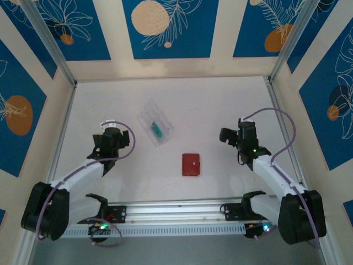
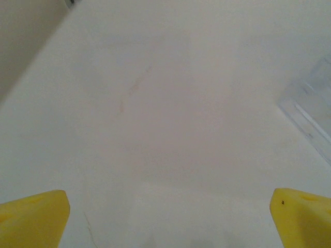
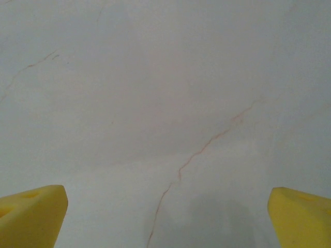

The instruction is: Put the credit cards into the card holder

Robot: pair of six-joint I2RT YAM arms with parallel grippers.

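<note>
Both grippers are spread wide, holding nothing. Credit cards (image 1: 156, 131) sit inside a clear case (image 1: 148, 114), just right of and slightly ahead of left gripper (image 1: 112, 138). Their long axis runs diagonal, far-left to near-right, and the left arm is nearer. Card holder (image 1: 191, 164) lies flat, left of and behind right gripper (image 1: 241, 137). Counter (image 1: 220, 105) is pale and flat, looks like plenty of approach room.

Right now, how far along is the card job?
Nothing looks done: the credit cards sit in the clear case, apart from the red card holder. Nothing in hand: the left pincer and right pincer are open and empty. Left: moving every card across.
</note>
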